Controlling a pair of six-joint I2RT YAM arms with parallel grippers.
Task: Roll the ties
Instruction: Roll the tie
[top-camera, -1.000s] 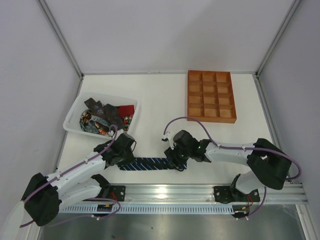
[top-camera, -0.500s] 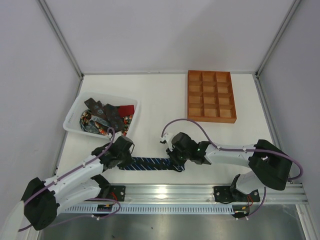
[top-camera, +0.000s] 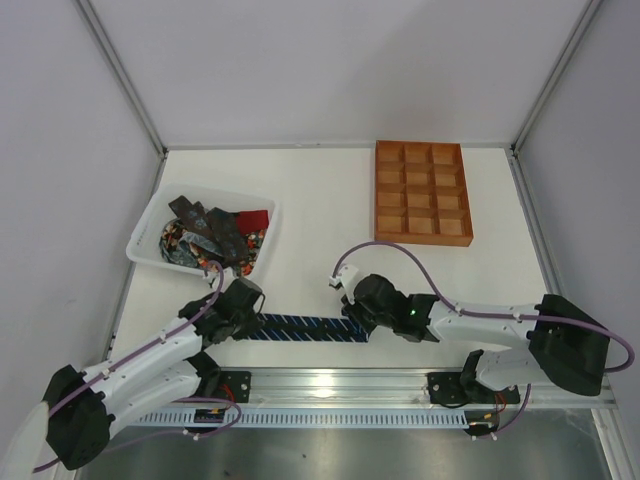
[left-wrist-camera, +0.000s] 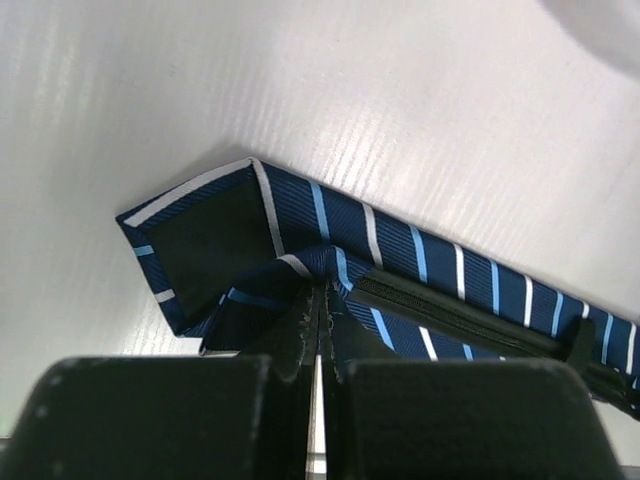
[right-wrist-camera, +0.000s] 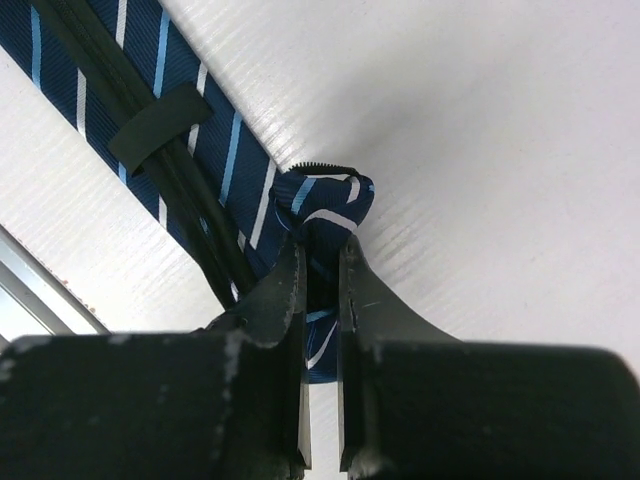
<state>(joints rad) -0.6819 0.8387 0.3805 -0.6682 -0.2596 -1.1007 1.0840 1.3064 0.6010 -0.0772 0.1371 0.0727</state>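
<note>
Navy fabric necktie with light-blue diagonal stripes (top-camera: 300, 326) lies stretched flat along the near edge of the white table (top-camera: 320, 210), pulled out between my two arms. The left gripper (left-wrist-camera: 320, 300) has its fingers shut almost to touching, with a thin layer of cloth nipped between them just behind the pointed tip. The right gripper (right-wrist-camera: 322, 255) is likewise closed down on a small bunched fold at the opposite end. From its wrist view I cannot say whether that bunch is the very tip or a fold a little short of it. The seam and the black keeper loop (right-wrist-camera: 160, 128) face upward, so the tie is lying back-side up.

As I read it, the step in hand is starting the roll, and the right end looks like the place to begin. To do it well I would use the left pinch as an anchor under light tension. Then I would turn the right wrist to wind that fold over itself toward the left, edges stacked square. Too much pull would drag the cloth out of the left pinch; too little lets the coil skew.

Dark brown, red and patterned ties (top-camera: 210, 232) wait in the white plastic basket (top-camera: 140, 235), and the orange-brown compartment tray (top-camera: 422, 240) sits well apart at the far right.
</note>
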